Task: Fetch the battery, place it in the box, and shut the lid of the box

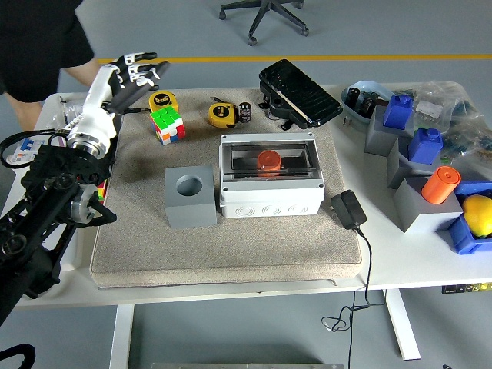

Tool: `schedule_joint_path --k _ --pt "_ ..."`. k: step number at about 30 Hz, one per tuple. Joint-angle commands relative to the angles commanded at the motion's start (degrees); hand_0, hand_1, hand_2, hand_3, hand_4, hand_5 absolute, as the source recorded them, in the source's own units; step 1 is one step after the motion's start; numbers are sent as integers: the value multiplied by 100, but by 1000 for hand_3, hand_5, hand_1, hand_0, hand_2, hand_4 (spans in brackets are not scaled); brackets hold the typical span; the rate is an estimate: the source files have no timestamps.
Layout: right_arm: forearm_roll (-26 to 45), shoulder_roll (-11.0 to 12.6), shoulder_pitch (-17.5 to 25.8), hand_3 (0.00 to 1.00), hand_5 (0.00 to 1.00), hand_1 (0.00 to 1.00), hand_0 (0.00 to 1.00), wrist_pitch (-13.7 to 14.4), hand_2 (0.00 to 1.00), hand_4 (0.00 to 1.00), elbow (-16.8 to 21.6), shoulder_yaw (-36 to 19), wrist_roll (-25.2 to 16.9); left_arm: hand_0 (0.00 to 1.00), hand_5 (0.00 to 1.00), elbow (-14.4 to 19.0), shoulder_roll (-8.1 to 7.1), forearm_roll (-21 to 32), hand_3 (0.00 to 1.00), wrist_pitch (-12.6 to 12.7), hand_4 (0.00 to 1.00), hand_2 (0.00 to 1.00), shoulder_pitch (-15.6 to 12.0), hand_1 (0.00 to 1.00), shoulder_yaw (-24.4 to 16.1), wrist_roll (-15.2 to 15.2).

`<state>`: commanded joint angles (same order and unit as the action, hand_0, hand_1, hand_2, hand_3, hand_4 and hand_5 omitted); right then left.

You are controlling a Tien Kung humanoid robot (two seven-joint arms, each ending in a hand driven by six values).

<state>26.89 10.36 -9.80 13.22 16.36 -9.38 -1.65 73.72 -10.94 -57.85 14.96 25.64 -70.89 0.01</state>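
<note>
Left hand (137, 68) hangs open and empty at the far-left — battery (268, 162) sits in the box (270, 178), lid apparently shut; little remains.

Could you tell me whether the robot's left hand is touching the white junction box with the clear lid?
Apart. The head view shows the left hand raised over the table's far left corner, with a Rubik's cube and tape measures between it and the white junction box.

Matt grey plastic box (270, 197), clear glossy lid (269, 157).
</note>
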Motion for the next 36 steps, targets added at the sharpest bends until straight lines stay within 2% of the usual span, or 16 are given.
schedule_joint_path --k 5,11,36 --pt "10 -2 -12 547 416 638 679 -54 650 865 1 37 48 569 397 -41 -98 16 638 -179 998 628 -122 645 -348 89" --pt "4 3 -53 549 416 638 676 -70 652 866 1 29 80 562 383 -74 -162 -32 630 -240 998 624 -202 644 -570 134" --pt "-23 -14 3 551 418 642 676 -41 658 869 -18 -50 111 561 363 -48 -230 -25 617 -313 991 607 -436 631 -888 184"
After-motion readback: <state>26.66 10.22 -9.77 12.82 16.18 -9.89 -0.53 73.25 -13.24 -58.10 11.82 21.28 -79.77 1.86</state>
